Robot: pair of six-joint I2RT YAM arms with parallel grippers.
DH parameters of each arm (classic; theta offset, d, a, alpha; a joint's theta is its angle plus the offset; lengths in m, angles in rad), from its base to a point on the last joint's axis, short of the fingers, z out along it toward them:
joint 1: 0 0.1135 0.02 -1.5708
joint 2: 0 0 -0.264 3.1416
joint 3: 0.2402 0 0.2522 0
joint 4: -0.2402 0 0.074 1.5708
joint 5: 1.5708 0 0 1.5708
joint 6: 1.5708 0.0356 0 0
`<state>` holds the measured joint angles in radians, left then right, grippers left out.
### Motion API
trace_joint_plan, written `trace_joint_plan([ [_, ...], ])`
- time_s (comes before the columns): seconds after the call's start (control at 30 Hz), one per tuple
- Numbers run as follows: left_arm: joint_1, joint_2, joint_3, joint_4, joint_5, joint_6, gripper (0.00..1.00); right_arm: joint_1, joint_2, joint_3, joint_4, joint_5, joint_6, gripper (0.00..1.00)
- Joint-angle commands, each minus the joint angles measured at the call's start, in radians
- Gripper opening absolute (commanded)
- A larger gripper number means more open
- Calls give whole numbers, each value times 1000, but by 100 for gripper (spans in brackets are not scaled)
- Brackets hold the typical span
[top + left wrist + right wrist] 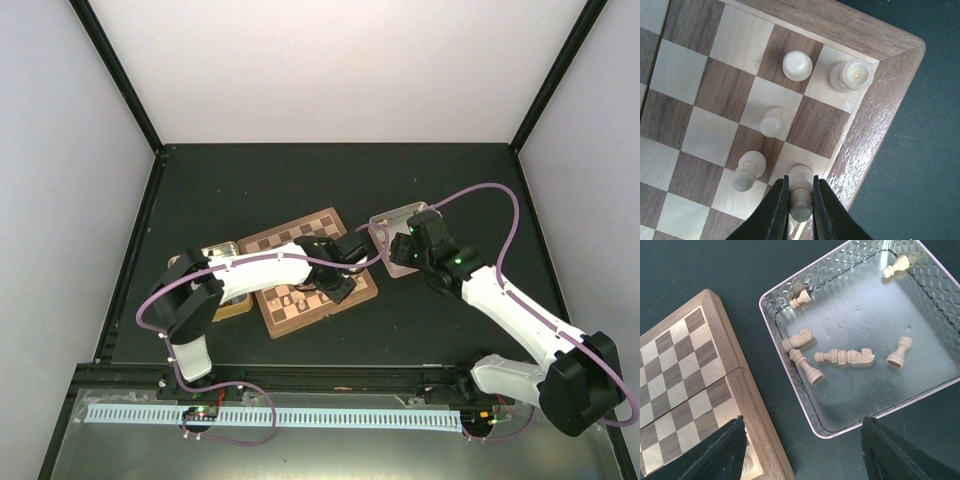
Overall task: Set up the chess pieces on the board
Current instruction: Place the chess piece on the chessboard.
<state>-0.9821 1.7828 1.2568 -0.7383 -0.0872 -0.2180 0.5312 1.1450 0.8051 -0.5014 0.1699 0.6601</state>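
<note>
Cream piece point(801, 181) clenched in L pincer point(800, 200), at edge square nr board point(875, 125) corner. Lower straight, stand flat, let go slow. R pincer point(802, 442) spread wide over tray point(771, 299) w/ spare pieces point(845, 356).

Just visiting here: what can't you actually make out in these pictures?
Top view: chess pieces on the board are too small to identify; the left arm covers most of a yellowish tray.
Left wrist view: whether the piece in the left gripper touches the board.
Right wrist view: the edge cuts off the metal tray's far corner; a finger of the right gripper half hides a board piece.
</note>
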Motion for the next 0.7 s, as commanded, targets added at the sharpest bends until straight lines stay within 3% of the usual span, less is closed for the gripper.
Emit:
trace_joint_plan([
  [0.0,8,20,51,-3,-29,17,12,-7,8,-1,19,-11,-6,63],
  [0.33,8,1,52,-9,-6,15,21,-10,7,-4,22,-23,-7,63],
  [0.67,20,-45,113,-58,-20,-4,24,-22,6,-1,18,-17,-9,63],
])
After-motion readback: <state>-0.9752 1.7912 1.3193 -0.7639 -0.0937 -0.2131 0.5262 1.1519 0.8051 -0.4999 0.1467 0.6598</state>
